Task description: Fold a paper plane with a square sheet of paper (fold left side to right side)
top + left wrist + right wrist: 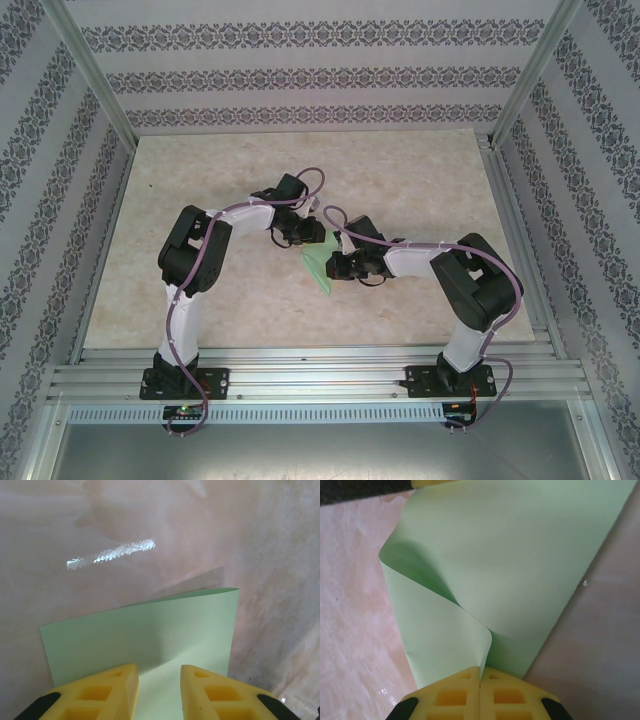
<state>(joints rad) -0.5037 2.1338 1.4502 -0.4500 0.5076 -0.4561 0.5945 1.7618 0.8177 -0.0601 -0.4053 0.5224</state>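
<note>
**Ann:** From the top, where is the paper [318, 272]?

**Ben:** Near the middle of the table [200, 190], a bit toward the near edge. It sits between the left gripper [302, 236] and the right gripper [337, 268].

**Ann:** And the left wrist view?

**Ben:** The left gripper [159, 692] has its yellow fingers a little apart. The paper [150, 630] runs into the gap. I can't tell if they touch it.

**Ann:** The right wrist view?

**Ben:** The right gripper [480, 695] is squeezed tight on a curled-up edge of the paper [520, 555]. The rest lies on the table.
</note>
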